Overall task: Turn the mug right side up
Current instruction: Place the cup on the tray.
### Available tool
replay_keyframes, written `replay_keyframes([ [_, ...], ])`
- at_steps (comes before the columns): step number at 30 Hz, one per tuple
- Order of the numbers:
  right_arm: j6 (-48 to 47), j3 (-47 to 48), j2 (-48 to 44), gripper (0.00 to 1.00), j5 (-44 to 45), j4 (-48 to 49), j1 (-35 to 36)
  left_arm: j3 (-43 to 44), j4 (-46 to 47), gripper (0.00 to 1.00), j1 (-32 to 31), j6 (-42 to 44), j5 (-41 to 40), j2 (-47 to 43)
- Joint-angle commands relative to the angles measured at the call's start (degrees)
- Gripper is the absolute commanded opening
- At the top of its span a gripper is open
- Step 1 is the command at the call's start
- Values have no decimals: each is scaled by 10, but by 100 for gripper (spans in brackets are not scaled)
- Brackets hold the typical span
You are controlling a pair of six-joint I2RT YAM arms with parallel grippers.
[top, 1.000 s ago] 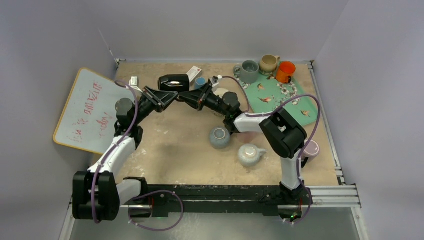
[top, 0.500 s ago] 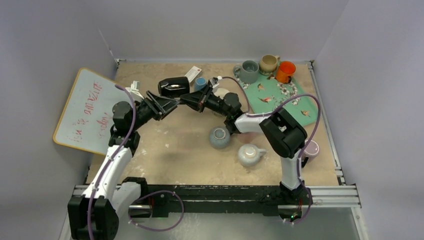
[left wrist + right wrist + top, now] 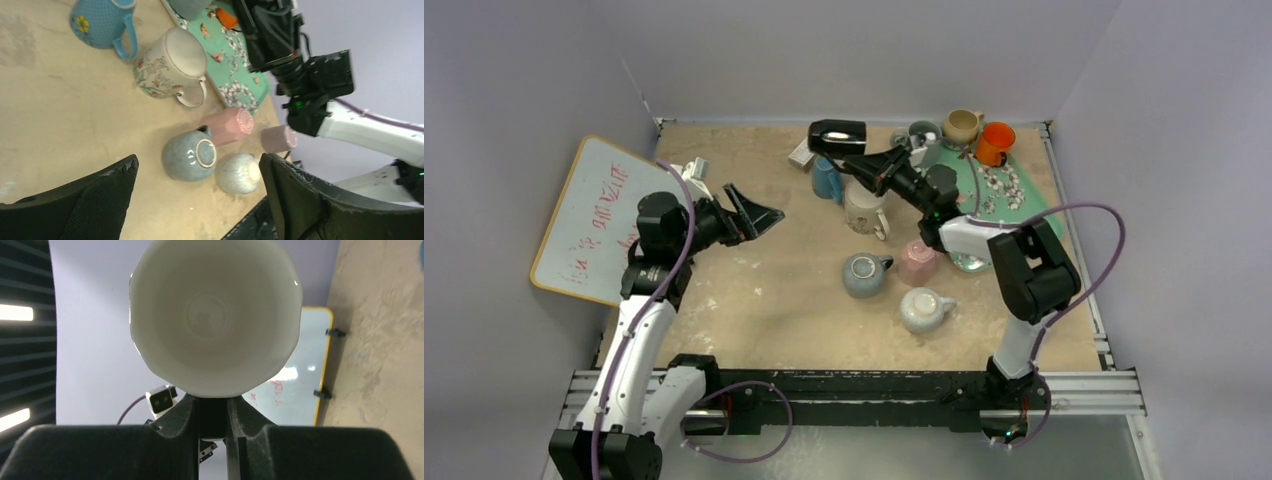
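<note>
The right gripper [image 3: 867,160] is clamped on the black mug [image 3: 837,137], which it holds above the table [image 3: 754,300] toward the 12 o'clock edge in the top view. The mug sits at about 10 o'clock from the fingers. In the right wrist view the mug's white inside faces the camera, with the fingers [image 3: 240,417] pinched together at its 6 o'clock edge. The left gripper [image 3: 759,214] hangs near 9 o'clock with its jaws wide apart and nothing in them. The mug is well apart from it, at its 1 o'clock.
</note>
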Motion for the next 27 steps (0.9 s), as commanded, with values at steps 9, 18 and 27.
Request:
replay_keyframes([
  [9,-148,-45,-127,0,-26,-78,-147,72,-179,93,-1,238,-80,-16],
  [18,-444,15,-238,0,82,-447,-209,68,-180,93,-1,240,-79,-34],
  [27,-683,113,-240,0,299,-674,-209,68,-177,93,-2,236,-67,-35],
])
